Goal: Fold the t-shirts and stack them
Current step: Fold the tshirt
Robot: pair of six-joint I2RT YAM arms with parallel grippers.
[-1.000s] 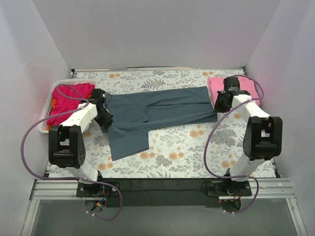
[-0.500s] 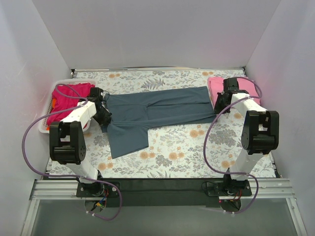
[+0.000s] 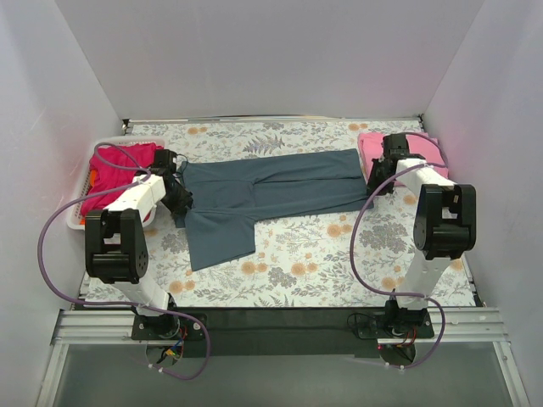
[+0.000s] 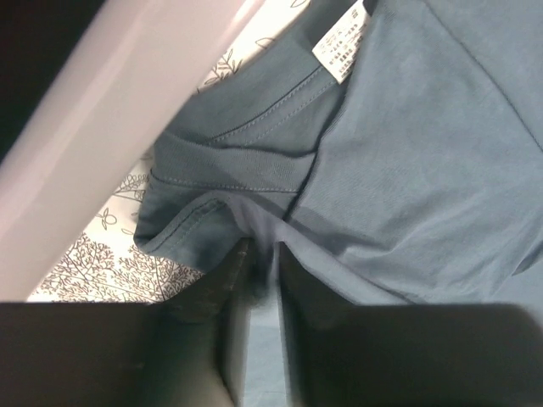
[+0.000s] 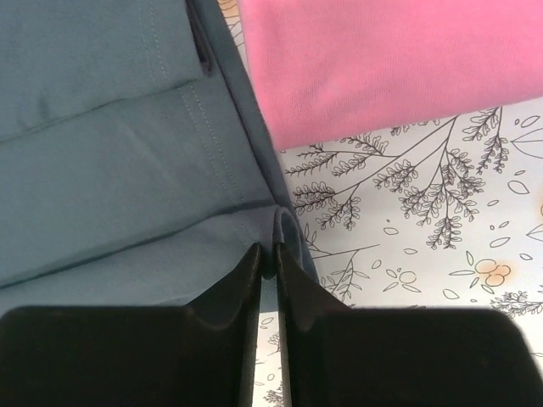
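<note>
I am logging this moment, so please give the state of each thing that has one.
grey shirt: partly folded, being released at both ends
pink shirt: folded, lying flat
magenta shirt: crumpled in basket
left gripper: opening at grey shirt
right gripper: opening at grey shirt

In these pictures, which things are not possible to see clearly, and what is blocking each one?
1. Care label on the slate-blue t-shirt, left wrist view: print too small to read.
2. White basket, top view: the left arm covers part, so its contents cannot be counted.
3. Pink t-shirt: cut off by the frame edge in the right wrist view; partly covered by the right arm in the top view.
</note>
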